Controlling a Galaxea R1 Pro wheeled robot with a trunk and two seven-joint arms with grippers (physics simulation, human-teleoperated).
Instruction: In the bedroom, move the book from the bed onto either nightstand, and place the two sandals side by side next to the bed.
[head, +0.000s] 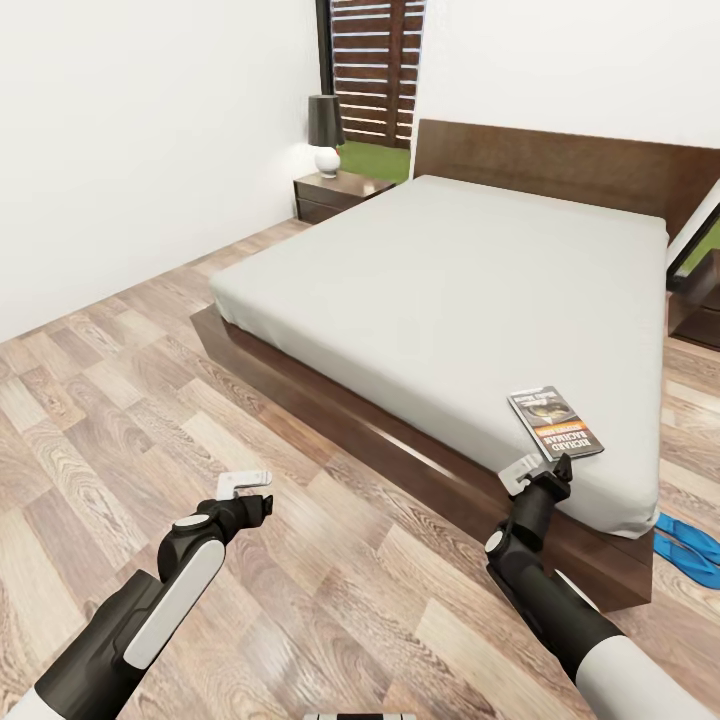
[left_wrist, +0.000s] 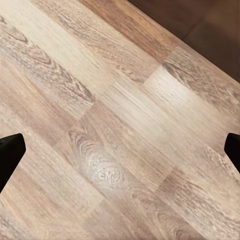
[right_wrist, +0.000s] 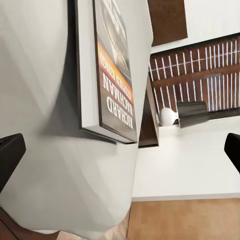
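Head view: blue sandals (head: 690, 548) beside bed (head: 450, 270). Right wrist: book (right_wrist: 112, 75) close ahead. Both fingers spread, empty.

The room is bright and evenly lit, with soft daylight that seems to come from the window (head: 375, 70) left of the headboard. The white walls (head: 130, 150) look almost blown out. The mattress (head: 450, 290) shades gently toward its edges, and the bed frame (head: 330, 400) carries a thin bright glint along its top edge. Shadows are faint; the book (right_wrist: 112, 75) casts a soft grey one on the mattress in the right wrist view. The floor (left_wrist: 110, 150) in the left wrist view is slightly blurred, with a pale sheen. Straight lines stay straight near the head view's edges.
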